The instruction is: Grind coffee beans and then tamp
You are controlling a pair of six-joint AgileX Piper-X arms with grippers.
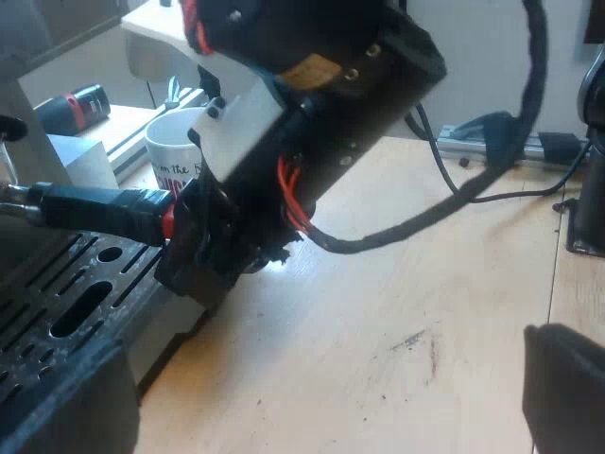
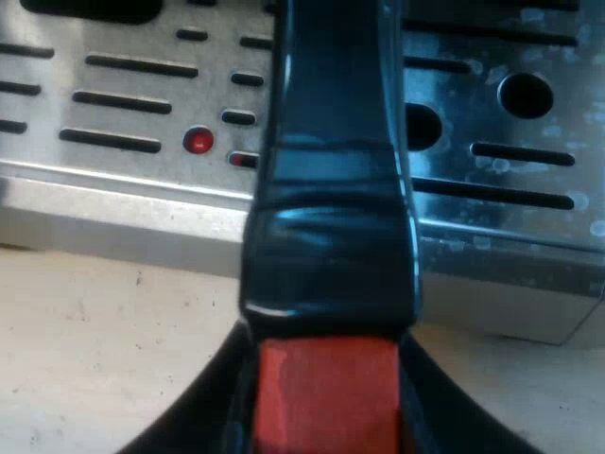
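Observation:
The metal holder's dark handle (image 1: 95, 206) reaches out level above the espresso machine's slotted drip tray (image 1: 66, 312). My right gripper (image 1: 189, 241) is shut on the handle at its red end (image 1: 168, 223). In the right wrist view the handle (image 2: 331, 189) runs away from the camera over the drip tray (image 2: 123, 113), and its red end (image 2: 326, 388) sits between the black fingers (image 2: 213, 407) of my right gripper (image 2: 326, 411). The holder's metal basket is hidden. A dark part of my left gripper (image 1: 567, 388) hangs over the wooden table (image 1: 397, 312).
A white mug (image 1: 175, 151) with lettering stands on the table just behind the right gripper. A dark cylinder with a red band (image 1: 76, 106) lies on a ledge beyond it. A red dot (image 2: 198, 141) shows on the drip tray. Bare wood (image 2: 95, 331) lies before the tray.

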